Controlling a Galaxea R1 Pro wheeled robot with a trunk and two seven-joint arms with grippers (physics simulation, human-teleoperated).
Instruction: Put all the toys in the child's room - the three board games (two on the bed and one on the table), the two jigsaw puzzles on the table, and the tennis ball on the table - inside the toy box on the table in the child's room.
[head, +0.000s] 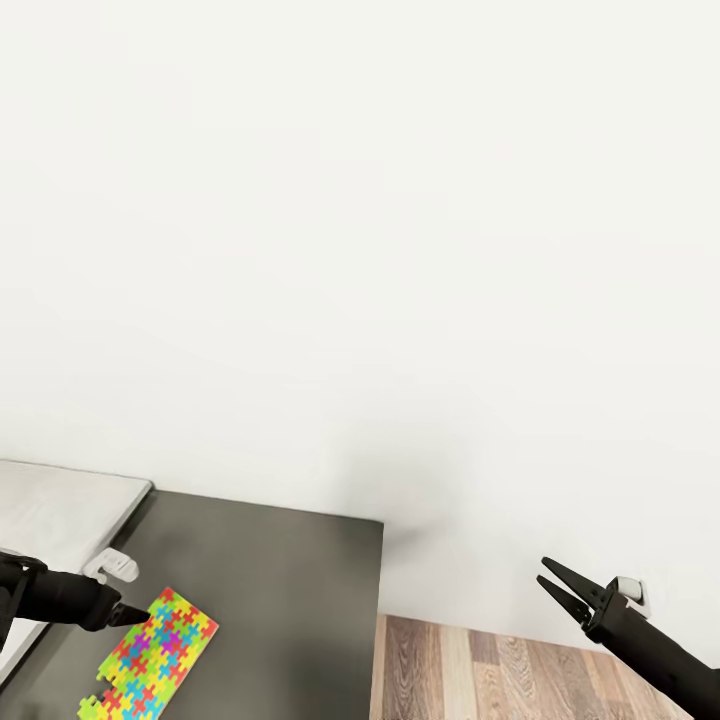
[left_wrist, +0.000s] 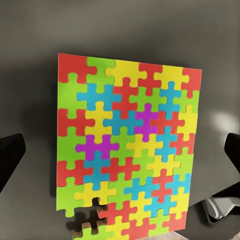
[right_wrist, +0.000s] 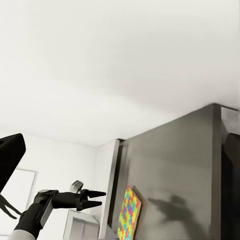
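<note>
One jigsaw puzzle (head: 155, 655) lies flat on the dark grey lower section of the table (head: 290, 580). It is a thin rectangle of yellow, red, blue, green and purple pieces, with a few pieces loose at one corner (left_wrist: 87, 220). My left gripper (head: 135, 612) hovers just over its far edge, open, with the puzzle (left_wrist: 127, 145) spread between its fingers (left_wrist: 10, 160). My right gripper (head: 555, 585) is open and holds nothing, off the table's right end above the floor. The right wrist view takes in the left gripper (right_wrist: 100, 197) and the puzzle (right_wrist: 129, 212). The toy box, board games and tennis ball are out of view.
A plain white wall (head: 400, 250) stands right behind the table. The pale grey higher desk top (head: 60, 510) adjoins at the left. The table's right edge drops to wood plank floor (head: 500, 670).
</note>
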